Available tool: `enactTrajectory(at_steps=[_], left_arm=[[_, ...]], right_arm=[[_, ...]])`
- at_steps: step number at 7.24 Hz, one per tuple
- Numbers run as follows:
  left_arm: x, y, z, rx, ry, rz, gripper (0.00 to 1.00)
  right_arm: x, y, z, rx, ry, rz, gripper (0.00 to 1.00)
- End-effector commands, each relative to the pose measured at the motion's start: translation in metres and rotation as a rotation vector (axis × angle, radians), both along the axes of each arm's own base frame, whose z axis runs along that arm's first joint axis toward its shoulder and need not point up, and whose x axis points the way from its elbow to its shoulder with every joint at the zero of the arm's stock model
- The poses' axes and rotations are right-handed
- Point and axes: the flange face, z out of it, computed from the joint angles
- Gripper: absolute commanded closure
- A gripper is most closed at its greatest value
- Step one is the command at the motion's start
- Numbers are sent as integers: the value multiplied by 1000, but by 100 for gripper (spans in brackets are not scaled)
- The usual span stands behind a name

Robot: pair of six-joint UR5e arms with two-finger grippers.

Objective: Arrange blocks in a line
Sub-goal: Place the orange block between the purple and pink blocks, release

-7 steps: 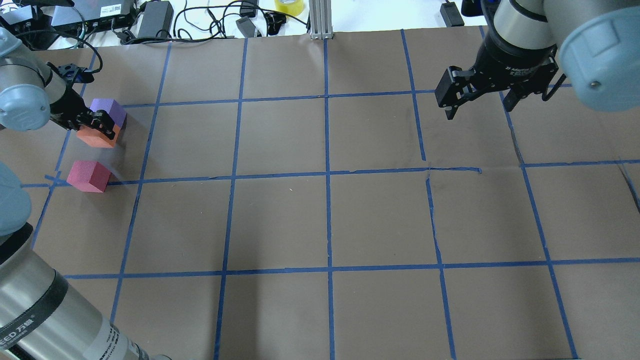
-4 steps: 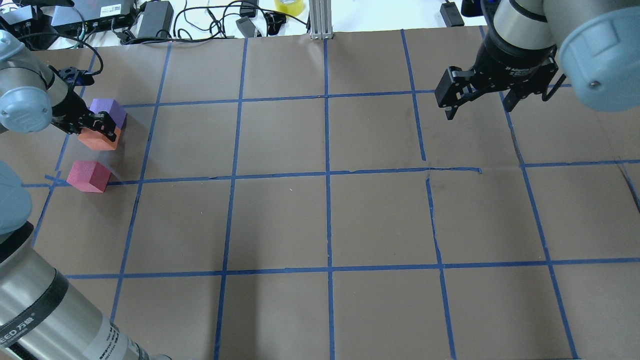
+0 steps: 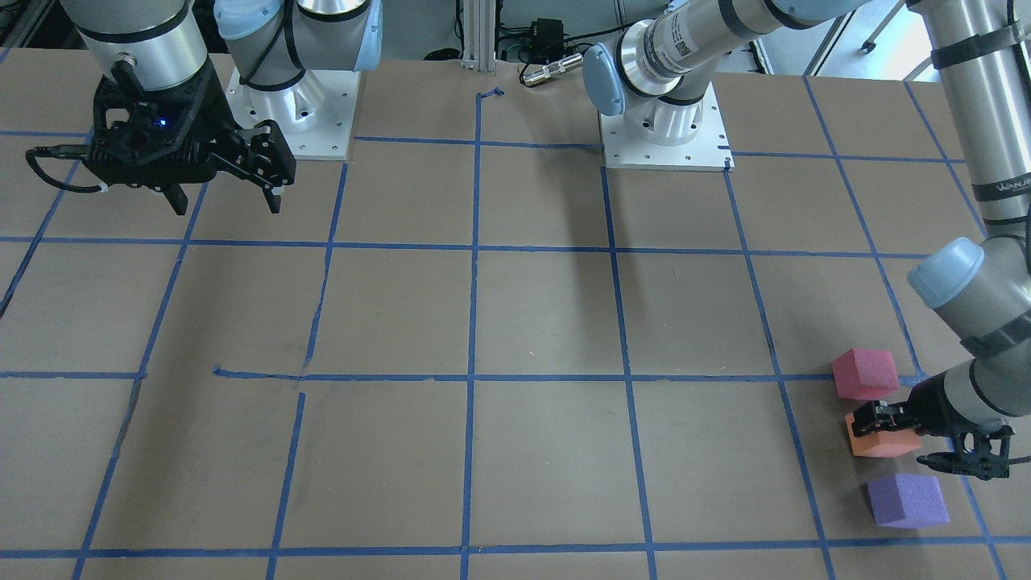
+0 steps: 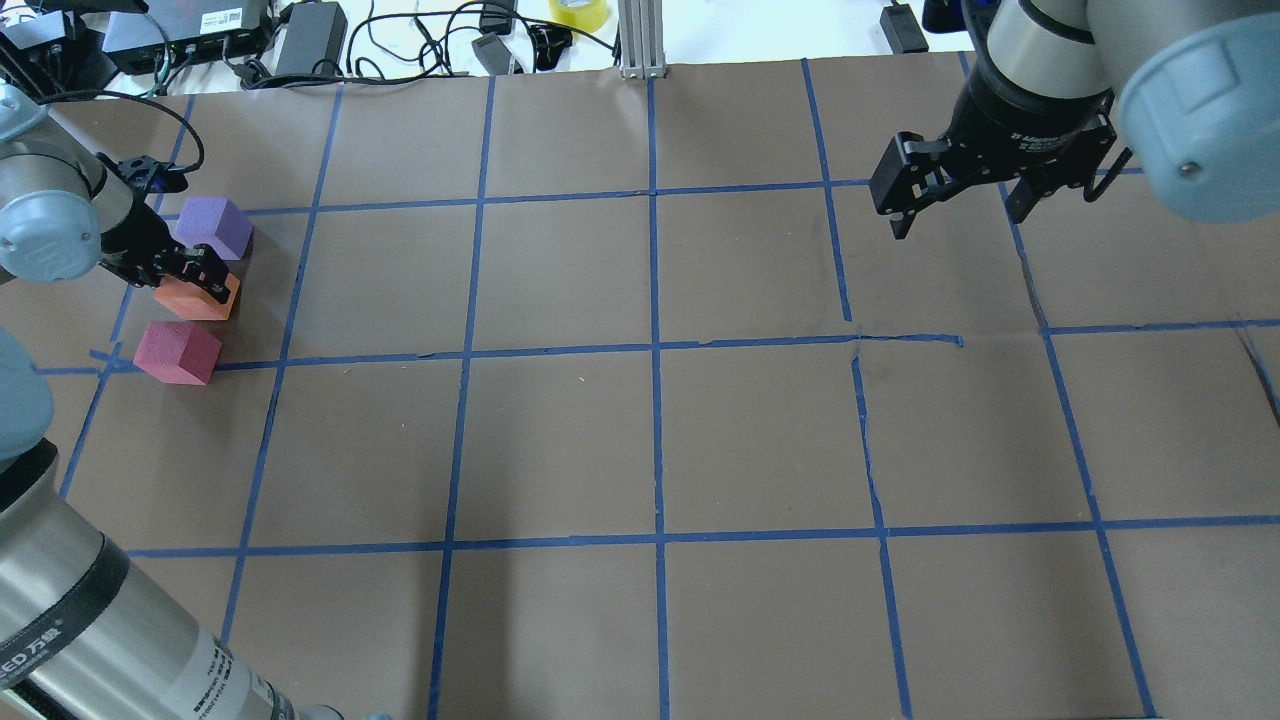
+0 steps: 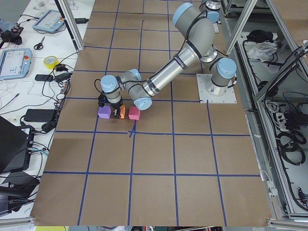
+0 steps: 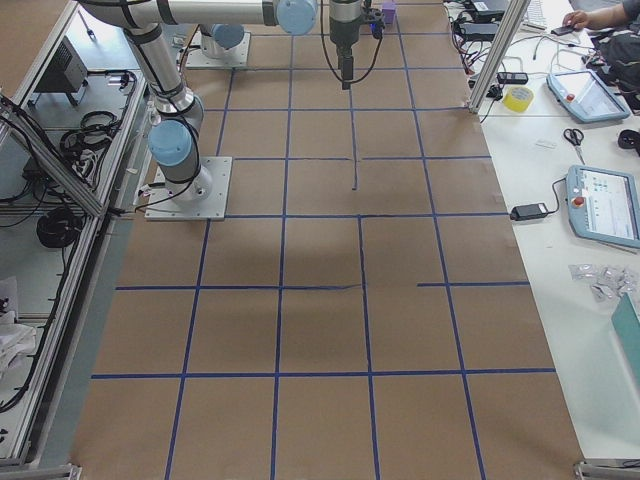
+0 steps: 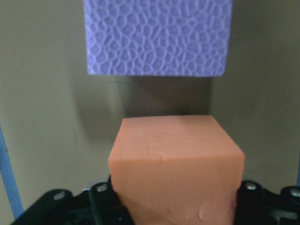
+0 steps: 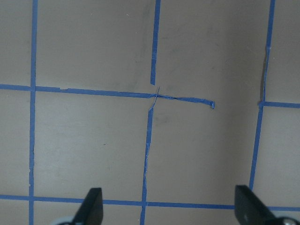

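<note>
purple block (image 5: 103, 112); orange block (image 5: 122, 112); pink block (image 5: 134, 113); one row under left arm (image 5: 163, 77)

Brown paper is covering the counter (image 4: 760, 440), and blue tape lines (image 4: 657, 440) are dividing it into a grid of squares. One tape line near the centre is lying broken and offset. An aluminium post (image 4: 640, 40) is standing at the counter's far edge. A white side bench (image 6: 540, 170) is running alongside, carrying two teach pendants (image 6: 605, 205), scissors (image 6: 574, 138), a yellow tape roll (image 6: 519, 98), power adapters (image 4: 310, 38) and loose cables. Even light is casting soft shadows on the paper.
</note>
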Motion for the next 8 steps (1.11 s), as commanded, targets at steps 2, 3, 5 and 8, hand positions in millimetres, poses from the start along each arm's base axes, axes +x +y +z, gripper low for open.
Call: enactTrajectory(at_steps=[2,3,5,8], left_arm=[[-1,4,-4,-10,-10,-31,0],[-2,6,7,-10,-19,-38,0],[-18,25,69,64,-58,-52,0],[-97,107,214,223,5,28,0]], right_arm=[[0,0,0,0,-1,0,0],[0,0,0,0,-1,0,0],[0,0,0,0,-1,0,0],[0,0,0,0,-1,0,0]])
